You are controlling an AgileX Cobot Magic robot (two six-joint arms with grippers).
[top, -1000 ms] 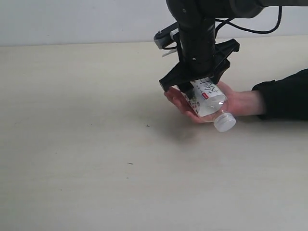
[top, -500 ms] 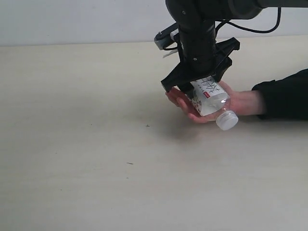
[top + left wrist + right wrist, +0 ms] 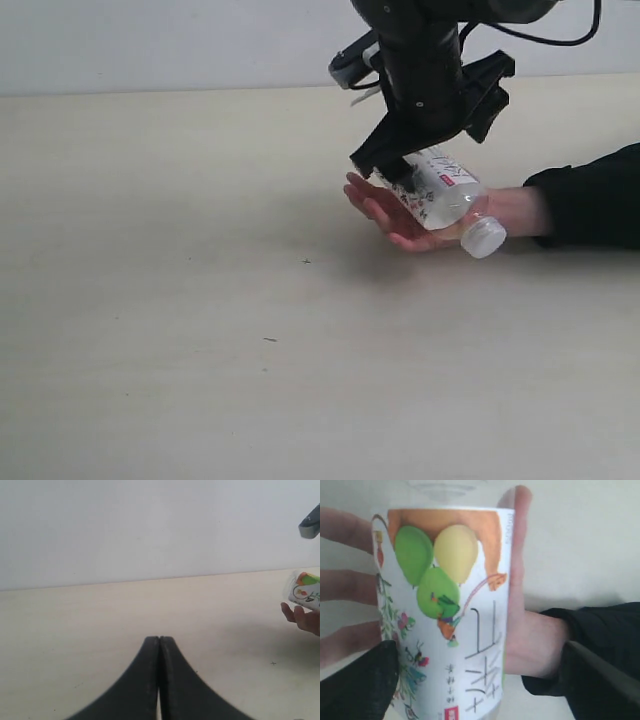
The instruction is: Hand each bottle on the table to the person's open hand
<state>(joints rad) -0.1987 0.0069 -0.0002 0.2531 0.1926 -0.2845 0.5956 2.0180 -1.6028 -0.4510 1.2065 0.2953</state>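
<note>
Your right gripper (image 3: pixel 425 140) stands wide open over the bottle (image 3: pixel 440 190), which lies in the person's hand (image 3: pixel 395 215) low over the bench (image 3: pixel 150 300). Lift straight up without brushing its sides, so it doesn't roll off.

**Inspector:** Right arm (image 3: pixel 418 70), finish?
**Assistant:** Glossy black, round-bodied wrist, with a flared black bracket beneath.
**Inspector:** Cabling?
**Assistant:** One thin black cable (image 3: pixel 550 44) curving off it. Small grey camera housing (image 3: pixel 350 62) on the side.
**Inspector:** Left gripper (image 3: pixel 159 640)?
**Assistant:** Matte black fingers (image 3: pixel 140 680), curved, broad-based, tapering.
**Inspector:** The person?
**Assistant:** Black sleeve (image 3: pixel 592 198), reaching the wrist.
</note>
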